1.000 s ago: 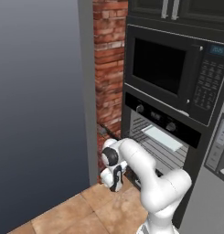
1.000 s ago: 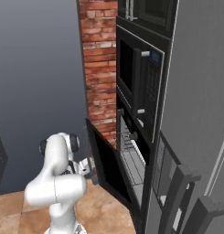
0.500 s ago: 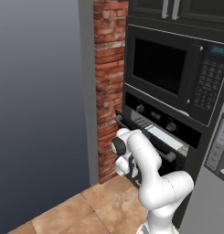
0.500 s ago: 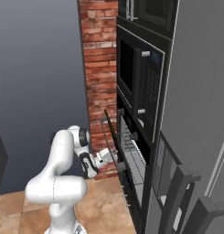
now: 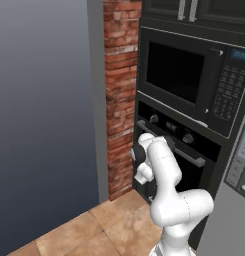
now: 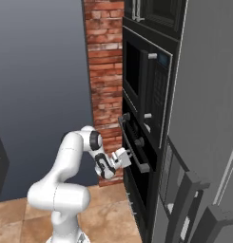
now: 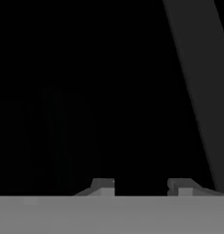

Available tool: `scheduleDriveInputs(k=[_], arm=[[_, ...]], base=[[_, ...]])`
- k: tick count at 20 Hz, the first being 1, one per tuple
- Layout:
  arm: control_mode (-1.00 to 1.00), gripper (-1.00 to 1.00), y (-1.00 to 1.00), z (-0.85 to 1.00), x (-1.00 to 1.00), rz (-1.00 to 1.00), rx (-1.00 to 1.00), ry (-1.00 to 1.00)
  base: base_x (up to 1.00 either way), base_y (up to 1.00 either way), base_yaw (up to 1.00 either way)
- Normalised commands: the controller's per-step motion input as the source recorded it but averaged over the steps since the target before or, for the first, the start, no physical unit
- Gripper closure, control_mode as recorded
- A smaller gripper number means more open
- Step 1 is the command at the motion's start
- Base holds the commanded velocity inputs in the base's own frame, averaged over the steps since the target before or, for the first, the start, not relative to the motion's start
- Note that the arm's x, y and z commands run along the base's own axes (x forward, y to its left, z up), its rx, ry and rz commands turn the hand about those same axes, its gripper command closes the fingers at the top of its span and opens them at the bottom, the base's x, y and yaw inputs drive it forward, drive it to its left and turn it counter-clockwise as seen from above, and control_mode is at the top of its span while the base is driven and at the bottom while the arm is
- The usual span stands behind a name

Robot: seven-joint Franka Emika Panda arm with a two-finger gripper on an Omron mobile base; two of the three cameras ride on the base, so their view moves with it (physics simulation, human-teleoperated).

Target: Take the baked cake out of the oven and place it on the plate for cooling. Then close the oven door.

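Observation:
The black oven (image 5: 170, 126), with two round knobs and a small display, sits under the microwave. Its oven door (image 5: 196, 176) stands upright, shut or very nearly shut, with the grey bar handle (image 5: 190, 155) across the top. From the right base view, my gripper (image 6: 126, 156) is against the door front just below the handle (image 6: 137, 153). In the hand view the gripper (image 7: 141, 183) faces dark glass, open, its fingertips (image 7: 104, 184) apart with nothing between them. The cake and the plate are out of view.
A black microwave (image 5: 186, 80) with a keypad is built in above the oven. A red brick column (image 5: 121, 90) stands just left of it, beside a grey wall. Tall grey cabinet fronts (image 6: 203, 118) rise on the right. Tan floor tiles (image 5: 94, 235) lie below.
The oven door has swung up from lying open to upright against the oven. My arm rose and moved toward the oven with it, the gripper staying at the door.

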Motion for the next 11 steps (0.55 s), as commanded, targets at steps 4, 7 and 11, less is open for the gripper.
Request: scheduleDriveInputs(k=[4,7,11], arm=[[-1.0,-1.0,-0.73,0.26,0.51,0.0,0.06,0.2],[-1.0,-1.0,-0.54,0.27,0.41,0.0,0.09,0.2],[-1.0,-1.0,-0.34,0.15,0.3,0.0,0.04,0.1]], base=[[0.0,0.0,0.0],[0.0,0.0,0.0],[0.0,0.0,0.0]])
